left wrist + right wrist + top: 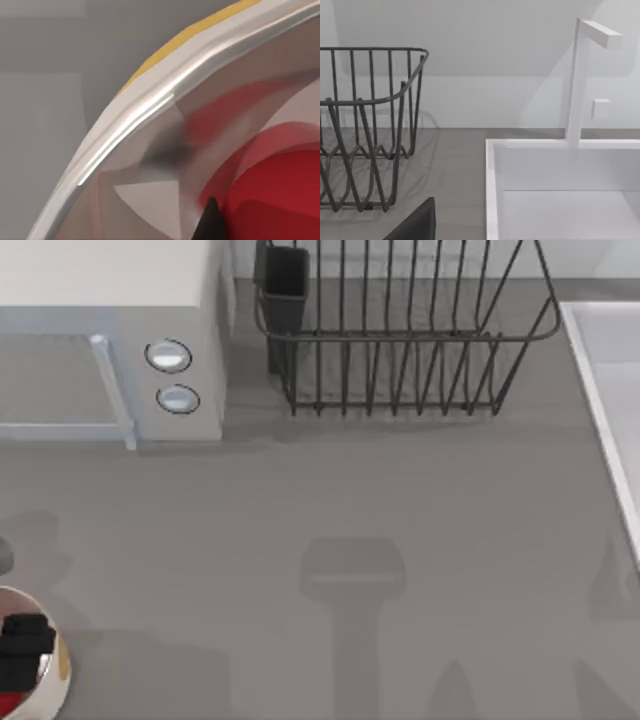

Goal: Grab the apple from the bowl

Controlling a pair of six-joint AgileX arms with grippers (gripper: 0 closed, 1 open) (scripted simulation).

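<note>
Left gripper: seen from above at the near left corner of the desk, lowered inside the bowl; whether its fingers are open or closed cannot be told.
Apple: found in the bowl, right beside a dark fingertip of the left gripper in the left wrist view; contact cannot be judged. A red patch is seen just below the gripper from above.
Bowl: placed around the left gripper, its cream rim and tan-yellow outer patch shown close up.
Desk: grey, spread out beyond the bowl.
Microwave: set far behind the left gripper, at the far left.
Dish rack: dark wire, set at the far middle.
Sink: white, with a faucet, lying along the right edge.
Right gripper: a dark part is seen in the right wrist view, near the sink; its state cannot be told.
</note>
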